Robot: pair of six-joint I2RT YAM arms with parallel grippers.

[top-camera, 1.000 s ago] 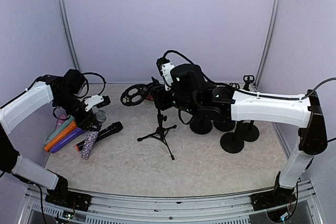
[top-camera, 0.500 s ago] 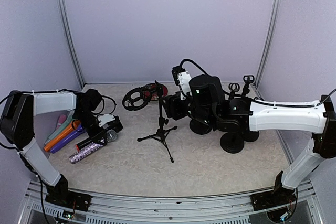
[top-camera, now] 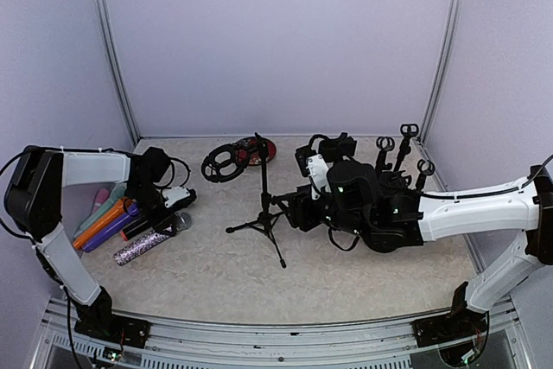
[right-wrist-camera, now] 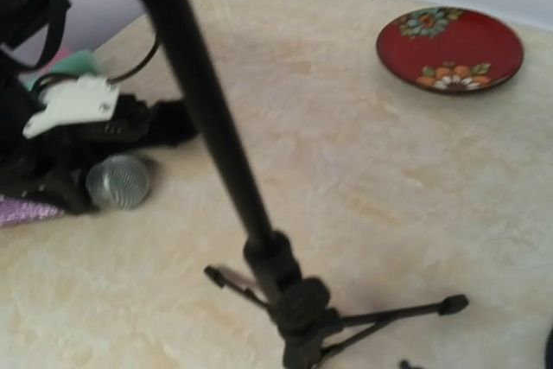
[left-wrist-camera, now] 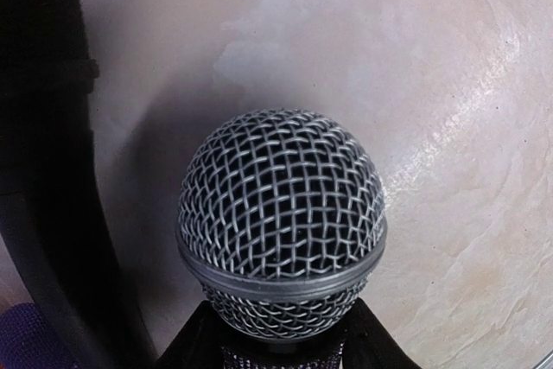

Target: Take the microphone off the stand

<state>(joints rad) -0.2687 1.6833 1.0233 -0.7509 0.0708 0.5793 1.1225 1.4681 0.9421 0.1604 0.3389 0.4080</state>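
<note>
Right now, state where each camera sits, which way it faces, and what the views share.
Top external: above and behind the bases, looking down the table; both arms show, left gripper on the lying microphone, tripod stand at centre.
Left wrist: on the left arm, looking along the microphone's mesh head at the table; its fingers flank the neck.
Right wrist: on the right arm, facing left past the stand toward a red plate; no own fingers show.
Shared: the microphone appears in all three.
</note>
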